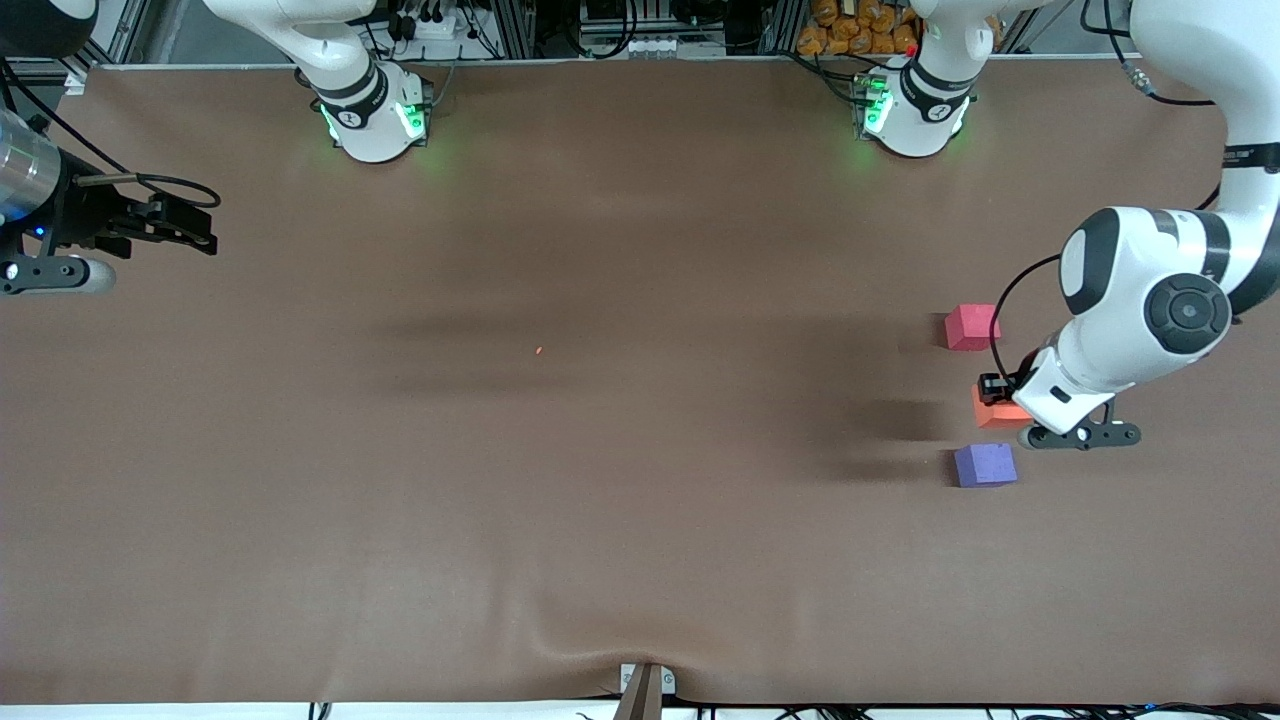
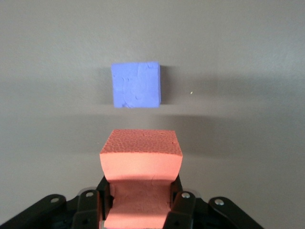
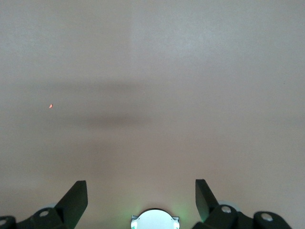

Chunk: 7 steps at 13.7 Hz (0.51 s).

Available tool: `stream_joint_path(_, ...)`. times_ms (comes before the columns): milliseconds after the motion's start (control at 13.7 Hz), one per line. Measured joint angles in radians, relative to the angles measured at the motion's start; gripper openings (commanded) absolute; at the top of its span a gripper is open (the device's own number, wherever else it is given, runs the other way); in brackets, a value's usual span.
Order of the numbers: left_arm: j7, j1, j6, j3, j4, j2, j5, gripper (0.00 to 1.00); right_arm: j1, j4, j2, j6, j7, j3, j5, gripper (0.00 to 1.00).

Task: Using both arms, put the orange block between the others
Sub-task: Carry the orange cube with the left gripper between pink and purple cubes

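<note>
orange block [image 1: 992, 410] partly hidden under left arm's wrist.

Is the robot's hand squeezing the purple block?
No, the left gripper is shut on the orange block, while the purple block sits apart on the table, untouched.

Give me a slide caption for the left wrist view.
Left gripper holds the orange block above the table, purple-blue cube just ahead.

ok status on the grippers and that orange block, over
Left gripper shut on small matte orange foam cube, over the gap between red-pink cube and purple-blue cube. Right gripper open, waiting at its table end. Gap unobstructed.
</note>
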Motion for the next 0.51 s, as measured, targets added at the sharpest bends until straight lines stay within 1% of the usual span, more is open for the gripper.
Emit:
stream_joint_path(219,0.013,0.008,0.153,-0.003,-0.129,-0.003,-0.002,0.00,0.000,0.000,0.000,-0.002,0.000,0.000,0.000,1.00)
stream_joint_path(365,0.047,0.034,0.188,-0.003,-0.160,0.012,-0.002,0.00,0.000,0.000,0.000,-0.003,0.000,-0.001,0.000,1.00)
stream_joint_path(511,0.092,0.065,0.198,-0.003,-0.164,0.028,-0.002,0.00,0.000,0.000,0.000,-0.003,0.000,-0.001,0.000,1.00)
